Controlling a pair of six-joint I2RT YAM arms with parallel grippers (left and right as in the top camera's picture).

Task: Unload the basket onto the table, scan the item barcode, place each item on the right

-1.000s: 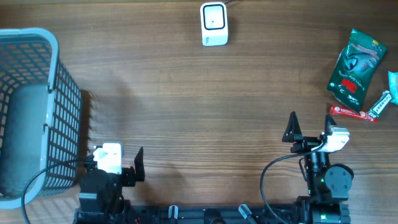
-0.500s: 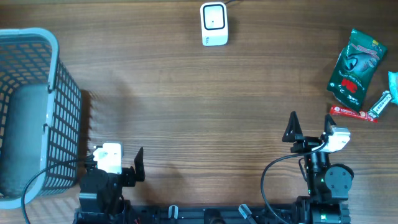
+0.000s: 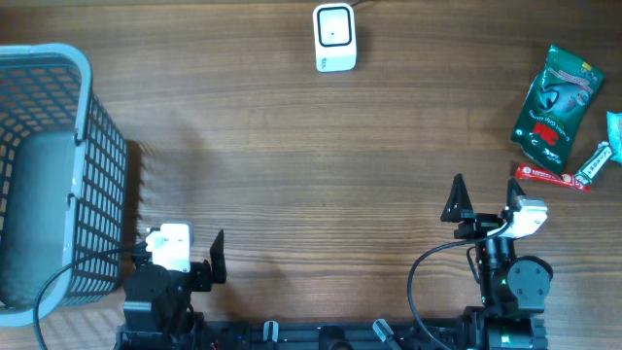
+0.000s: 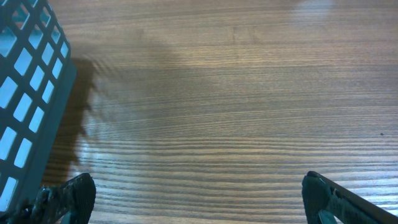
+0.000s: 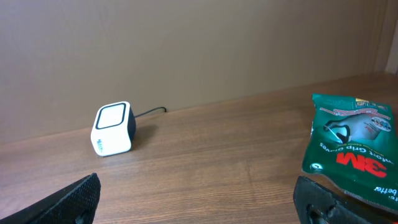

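Note:
The white barcode scanner (image 3: pixel 334 37) stands at the far middle of the wooden table, and the right wrist view shows this scanner (image 5: pixel 113 129) ahead to the left. Items lie at the far right: a green 3M packet (image 3: pixel 556 105) (image 5: pixel 351 149), a thin red bar (image 3: pixel 551 176) and a small white packet (image 3: pixel 593 163). My right gripper (image 3: pixel 483 206) (image 5: pixel 196 202) hangs open near the front edge, short of the items, holding nothing. At the front left, beside the basket, my left gripper (image 3: pixel 182 253) (image 4: pixel 199 199) is open over bare wood.
A grey-blue plastic basket (image 3: pixel 97 165) (image 4: pixel 31 81) fills the left side of the table. A teal item (image 3: pixel 614 126) pokes in at the right edge. The scanner's cable runs off the far edge.

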